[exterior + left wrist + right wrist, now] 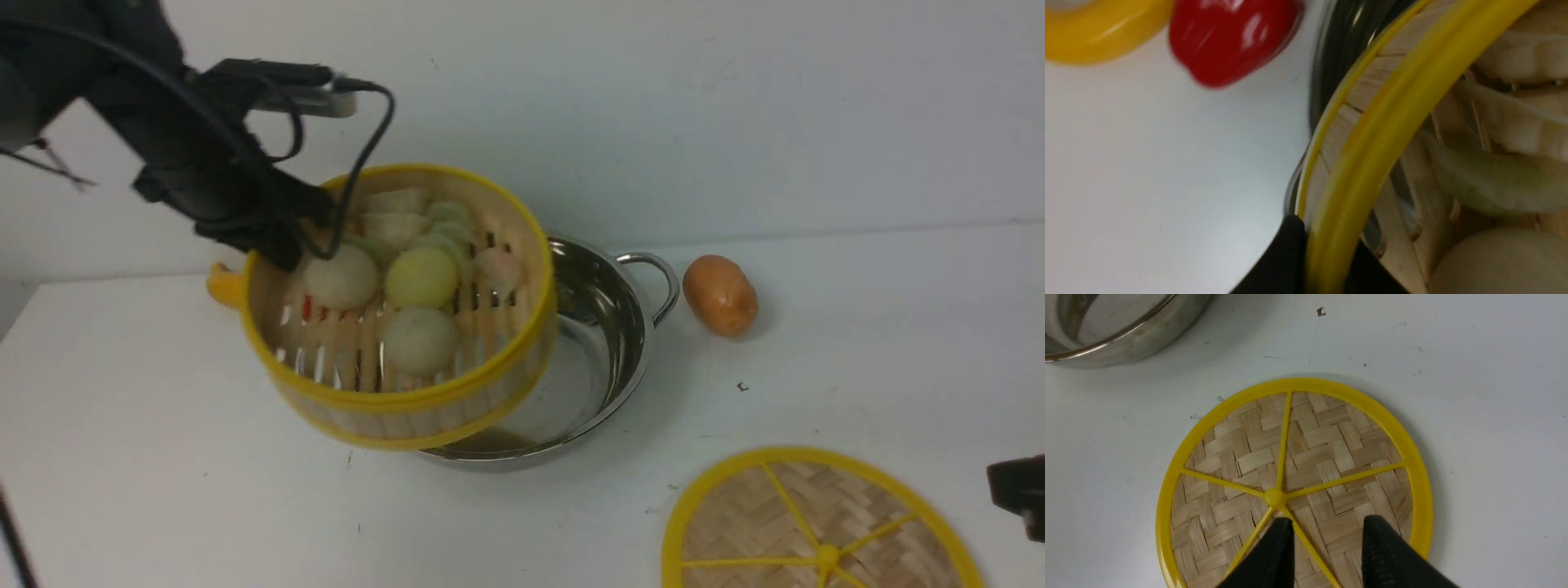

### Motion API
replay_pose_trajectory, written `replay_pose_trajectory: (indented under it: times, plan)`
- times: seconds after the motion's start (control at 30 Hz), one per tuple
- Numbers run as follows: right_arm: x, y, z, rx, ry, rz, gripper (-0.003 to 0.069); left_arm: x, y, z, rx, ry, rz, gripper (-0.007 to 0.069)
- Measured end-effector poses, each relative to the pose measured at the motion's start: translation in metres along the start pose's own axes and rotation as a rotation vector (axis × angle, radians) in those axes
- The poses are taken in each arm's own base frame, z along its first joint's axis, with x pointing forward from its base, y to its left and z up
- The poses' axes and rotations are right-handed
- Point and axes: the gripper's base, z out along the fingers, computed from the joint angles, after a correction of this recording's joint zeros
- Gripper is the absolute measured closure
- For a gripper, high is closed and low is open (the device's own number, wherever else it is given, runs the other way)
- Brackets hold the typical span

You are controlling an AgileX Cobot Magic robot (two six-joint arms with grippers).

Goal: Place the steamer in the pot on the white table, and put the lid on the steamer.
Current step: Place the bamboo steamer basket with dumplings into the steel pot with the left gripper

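Note:
My left gripper (298, 237) is shut on the far-left yellow rim of the steamer (408, 327) and holds it tilted in the air over the left part of the pot (608, 343). The basket holds pale buns and dumplings on a slatted floor. In the left wrist view the black fingertips (1290, 253) pinch the steamer's rim (1392, 106). The lid (816, 531) lies flat on the white table (163, 457) at the front right. My right gripper (1327, 526) is open and empty, hovering well above the lid (1331, 449).
A brown potato (720, 296) lies to the right of the pot's handle. A red pepper (1233, 36) and a yellow object (1098, 28) lie on the table left of the pot. The pot's edge also shows in the right wrist view (1126, 339).

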Motion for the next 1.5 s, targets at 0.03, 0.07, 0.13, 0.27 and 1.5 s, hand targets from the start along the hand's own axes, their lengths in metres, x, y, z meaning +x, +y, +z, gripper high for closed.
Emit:
replay_pose_trajectory:
  times: [0.03,0.07,0.13,0.27,1.5]
  plan:
    - [0.000,0.000,0.000,-0.001,0.000,0.001,0.0410,-0.014,-0.005,0.008,0.007,-0.021,0.018,0.0577]
    - [0.000,0.000,0.000,-0.002,0.000,0.002,0.0410,-0.019,-0.008,0.018,0.011,-0.018,0.027,0.0577]
    - [0.000,0.000,0.000,-0.005,0.000,0.005,0.0410,-0.037,-0.015,0.031,0.014,-0.051,0.052,0.0577]
    - [0.000,0.002,0.000,-0.020,0.000,0.019,0.0410,-0.055,-0.023,0.057,0.017,-0.077,0.076,0.0577]
    - [0.000,0.004,0.000,-0.041,0.005,0.041,0.0410,-0.041,-0.026,0.113,-0.037,0.077,0.028,0.0577]
